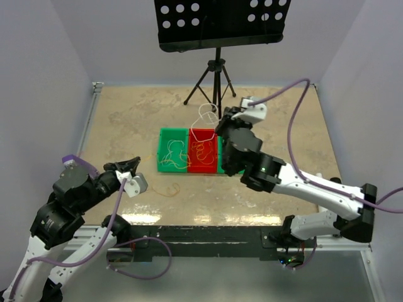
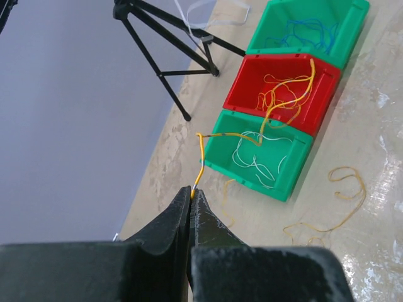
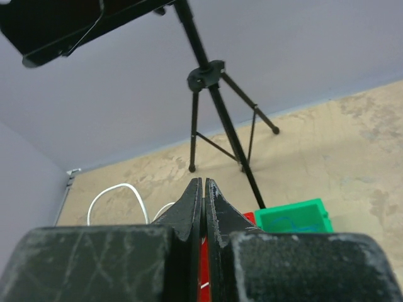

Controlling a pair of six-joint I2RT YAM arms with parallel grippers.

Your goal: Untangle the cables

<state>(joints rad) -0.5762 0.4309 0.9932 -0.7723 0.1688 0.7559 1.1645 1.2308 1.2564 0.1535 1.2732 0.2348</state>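
Observation:
My left gripper is shut on the end of a yellow cable, which runs up over the near green bin into the red bin. Orange cables lie tangled in the red bin and whitish ones in the near green bin. The left gripper hangs left of the bins. My right gripper hovers behind the red bin, shut, with a white cable arching up beside its fingers; the grip point itself is hidden. The right gripper holds the white cable.
A far green bin holds a blue cable. A loose yellow cable lies on the table in front of the bins. A black tripod with a perforated panel stands behind the bins. Grey walls enclose the table.

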